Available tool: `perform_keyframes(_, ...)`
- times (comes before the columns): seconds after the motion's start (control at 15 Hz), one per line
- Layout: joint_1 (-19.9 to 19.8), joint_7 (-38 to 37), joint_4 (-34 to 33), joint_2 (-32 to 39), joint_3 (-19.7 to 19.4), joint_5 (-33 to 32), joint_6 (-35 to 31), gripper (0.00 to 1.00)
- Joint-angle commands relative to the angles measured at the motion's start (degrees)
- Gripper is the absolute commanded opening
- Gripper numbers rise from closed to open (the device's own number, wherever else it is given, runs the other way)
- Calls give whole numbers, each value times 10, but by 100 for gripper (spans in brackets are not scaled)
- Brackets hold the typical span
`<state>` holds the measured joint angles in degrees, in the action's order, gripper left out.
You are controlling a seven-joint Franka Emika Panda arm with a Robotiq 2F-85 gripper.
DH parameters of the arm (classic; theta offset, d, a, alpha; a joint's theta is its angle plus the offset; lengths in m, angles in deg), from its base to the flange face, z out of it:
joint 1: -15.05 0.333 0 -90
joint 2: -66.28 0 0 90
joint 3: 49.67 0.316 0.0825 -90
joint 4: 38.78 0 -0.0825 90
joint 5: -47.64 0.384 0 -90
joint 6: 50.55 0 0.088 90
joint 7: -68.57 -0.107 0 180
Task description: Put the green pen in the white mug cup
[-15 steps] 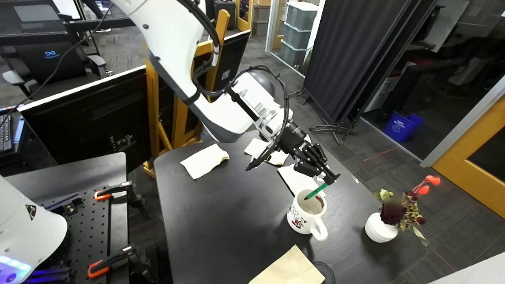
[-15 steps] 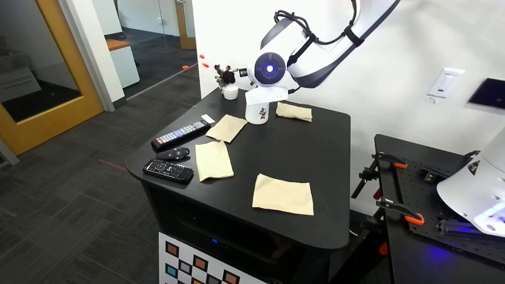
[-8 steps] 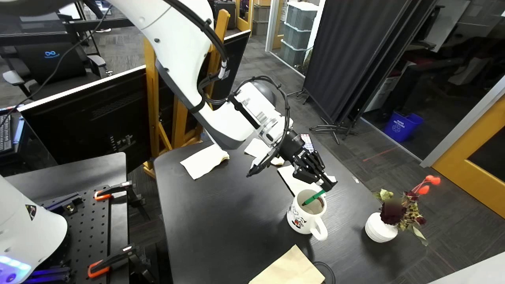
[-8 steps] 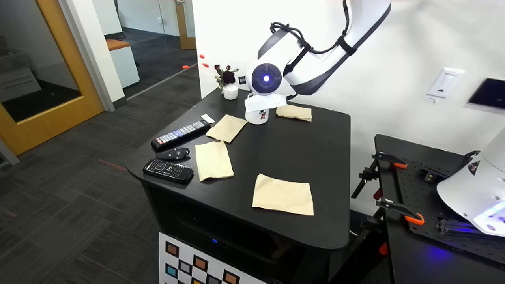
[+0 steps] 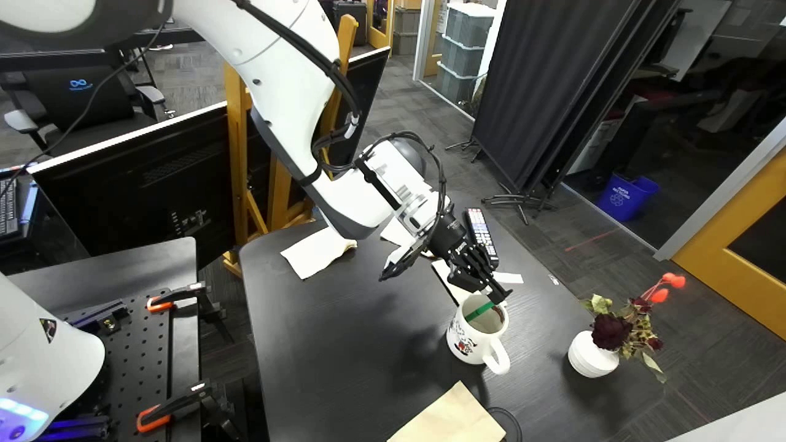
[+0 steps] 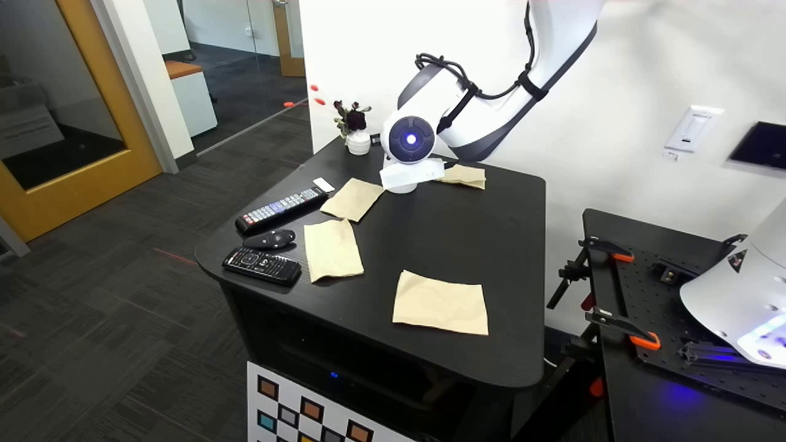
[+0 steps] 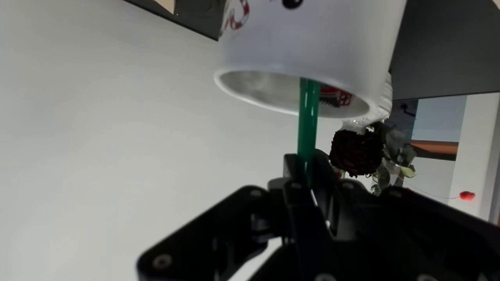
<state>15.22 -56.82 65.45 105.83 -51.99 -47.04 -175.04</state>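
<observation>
The white mug cup (image 5: 462, 339) stands upright on the dark table, its handle toward the camera in an exterior view. It is mostly hidden behind the arm in an exterior view (image 6: 402, 189). In the wrist view the mug (image 7: 304, 47) shows upside down at the top. The green pen (image 5: 479, 311) slants down through the mug's opening, its lower end inside. It also shows in the wrist view (image 7: 308, 117). My gripper (image 5: 498, 296) is shut on the pen's upper end, just above the mug's rim. In the wrist view the fingertips (image 7: 306, 169) pinch the pen.
A white vase (image 5: 592, 356) with dark flowers stands beyond the mug. Tan napkins (image 5: 451, 417) lie around the table. A long black remote (image 6: 282, 210) and smaller black remotes (image 6: 263, 266) lie near the table's edge. A wall stands behind the table.
The arm and gripper have moved down and slightly left in both exterior views. The pen has gone deeper into the mug. The mug has not moved.
</observation>
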Motion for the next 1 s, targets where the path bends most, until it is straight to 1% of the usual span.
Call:
perform_keyframes(0.0,-7,4,-15,9,11,7,15,37)
perform_keyframes(0.07,-7,4,-16,10,10,8,16,38)
perform_keyframes(0.2,-9,2,-16,7,9,9,16,51)
perform_keyframes(0.27,-10,1,-18,7,9,9,15,60)
perform_keyframes(0.4,-13,2,-21,4,8,11,16,73)
perform_keyframes(0.6,-16,1,-26,3,8,12,15,97)
perform_keyframes(0.73,-17,-3,-27,6,7,11,15,100)
perform_keyframes(0.93,-16,-6,-26,6,8,10,17,100)
